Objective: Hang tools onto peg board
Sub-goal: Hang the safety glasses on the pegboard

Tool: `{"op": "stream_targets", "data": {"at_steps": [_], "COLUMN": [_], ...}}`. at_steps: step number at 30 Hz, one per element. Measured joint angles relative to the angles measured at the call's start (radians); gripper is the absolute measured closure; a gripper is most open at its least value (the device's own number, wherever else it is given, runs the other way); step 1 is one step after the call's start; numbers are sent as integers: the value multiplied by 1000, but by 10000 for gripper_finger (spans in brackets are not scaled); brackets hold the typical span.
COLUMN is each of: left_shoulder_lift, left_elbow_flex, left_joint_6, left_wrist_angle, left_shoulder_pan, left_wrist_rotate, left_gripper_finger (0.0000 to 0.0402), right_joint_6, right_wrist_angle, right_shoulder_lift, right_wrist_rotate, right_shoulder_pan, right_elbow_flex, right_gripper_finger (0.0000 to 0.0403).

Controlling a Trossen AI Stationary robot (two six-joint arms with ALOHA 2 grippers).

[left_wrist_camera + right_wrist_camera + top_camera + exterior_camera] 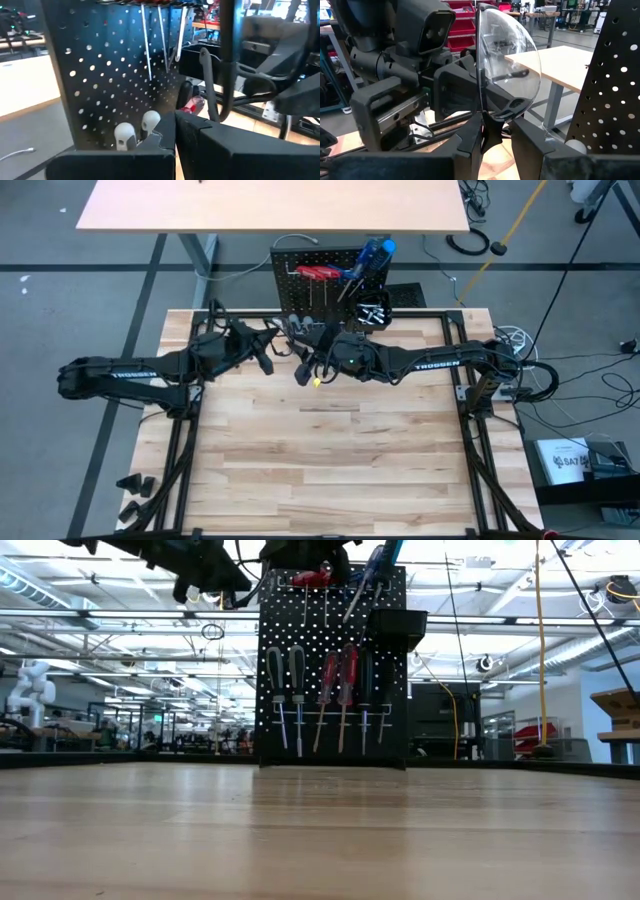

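Both hands hover near the peg board (330, 275): left hand (172, 137) closed and empty, right hand (495, 135) pinching a clear plastic piece (507, 70).

Most of both arms beyond low view's edge

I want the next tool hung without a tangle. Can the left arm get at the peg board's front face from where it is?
Probably not cleanly. The left gripper, shut, sits close to the peg board, but the right gripper is right beside it, crowding that approach.
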Motion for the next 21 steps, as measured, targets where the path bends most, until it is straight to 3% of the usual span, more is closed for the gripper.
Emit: {"op": "stream_targets", "data": {"at_steps": [3, 15, 21], "left_shoulder_lift": [-1, -143, -274], "left_elbow_flex": [0, 0, 0], "left_joint_6": [28, 121, 126], "left_wrist_angle": [-7, -129, -221], "left_shoulder_pan": [0, 0, 0], "left_wrist_rotate": [-11, -260, -267], "left_gripper_finger": [400, 400, 400], "right_joint_6": [3, -10, 51], "right_wrist_angle": [0, 23, 39], "right_shoulder_lift": [0, 0, 0], "right_wrist_rotate": [0, 54, 49], "right_shoulder_pan": [0, -2, -37], "right_elbow_flex": [0, 0, 0], "right_gripper_finger": [321, 321, 327]}}
